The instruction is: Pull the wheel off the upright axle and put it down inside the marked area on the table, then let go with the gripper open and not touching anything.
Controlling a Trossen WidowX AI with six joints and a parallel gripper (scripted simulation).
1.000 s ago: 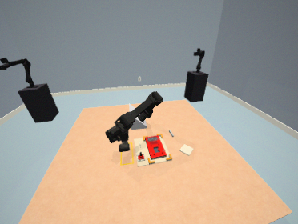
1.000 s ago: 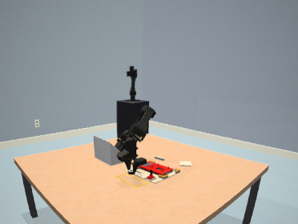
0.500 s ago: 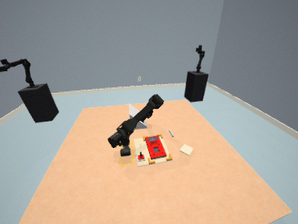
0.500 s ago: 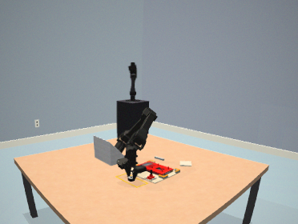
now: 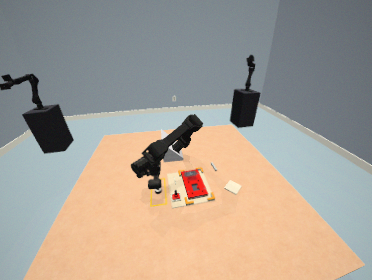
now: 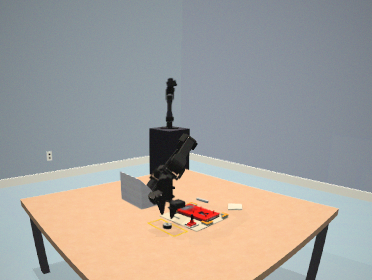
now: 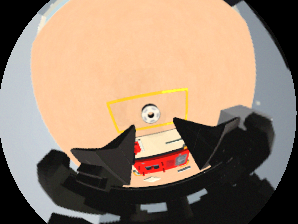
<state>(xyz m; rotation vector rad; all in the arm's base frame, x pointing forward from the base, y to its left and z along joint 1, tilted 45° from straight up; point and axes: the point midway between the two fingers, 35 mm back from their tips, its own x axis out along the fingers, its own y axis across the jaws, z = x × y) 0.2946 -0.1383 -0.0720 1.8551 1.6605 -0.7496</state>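
The wheel (image 7: 150, 113) is seen lying flat inside the yellow marked area (image 7: 116, 111) on the table (image 7: 133, 43), at 6 o'clock of the gripper (image 7: 154, 137). The jaws are spread with nothing pinched, raised clear of the wheel. The red axle stand (image 5: 176, 195) is seen at 3 o'clock of the marked area.

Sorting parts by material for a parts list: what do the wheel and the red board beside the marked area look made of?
The wheel looks like a black rubber-like tyre around a pale hub, plastic or metal; too small to tell which. The red board looks like matte hard plastic: flat, even colour, no shine, dark fittings on top. Both are guesses from colour and finish alone.
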